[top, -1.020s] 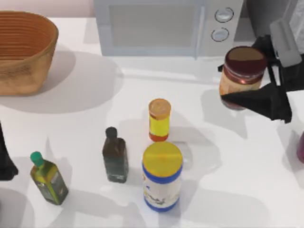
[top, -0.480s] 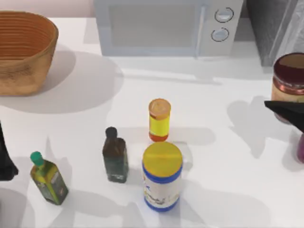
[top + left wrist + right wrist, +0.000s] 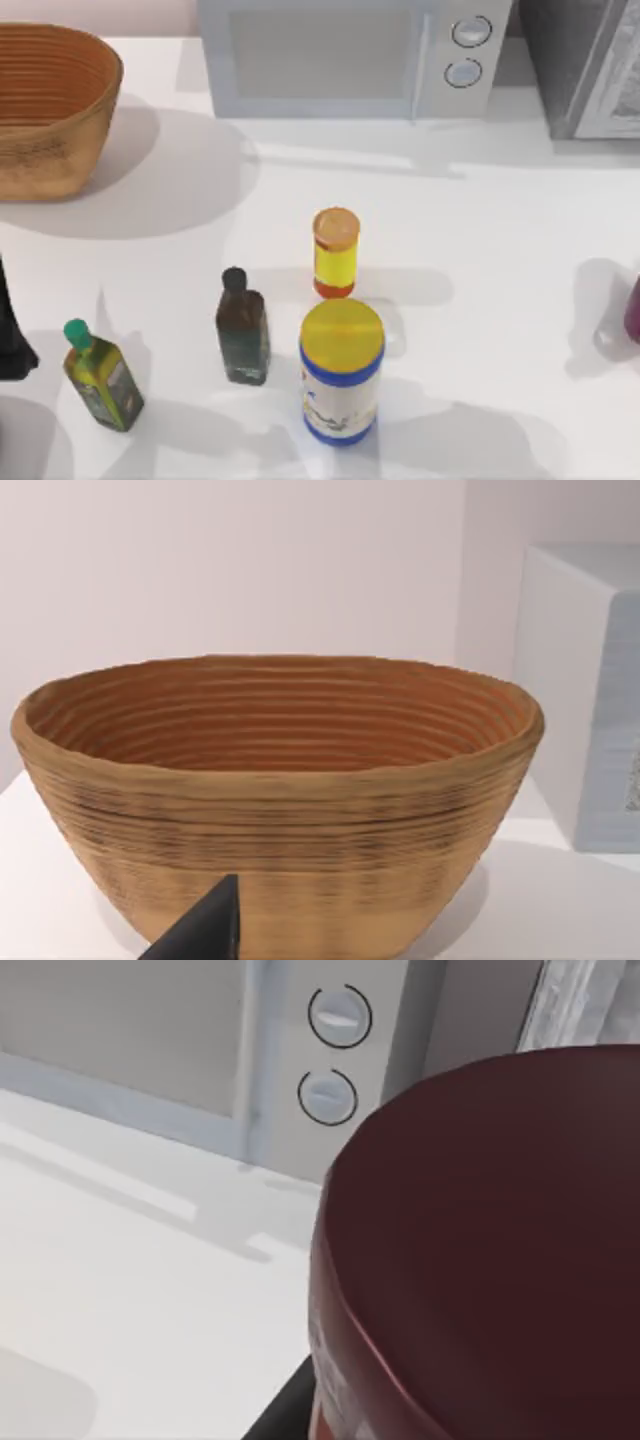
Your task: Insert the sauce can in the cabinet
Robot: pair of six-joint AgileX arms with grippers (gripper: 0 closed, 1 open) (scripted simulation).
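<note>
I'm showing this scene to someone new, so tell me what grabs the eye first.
The dark maroon lid of the sauce can looms huge in the right wrist view, with the microwave's two round knobs behind it. In the top view, a yellow-lidded blue-and-white canister stands at the table's front centre beside a slim yellow bottle. A big woven basket sits at the far left.

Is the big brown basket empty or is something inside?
Empty, as far as it shows. The basket sits upright in the left wrist view, and its ribbed inside looks bare; its very bottom is hidden behind the near rim.
</note>
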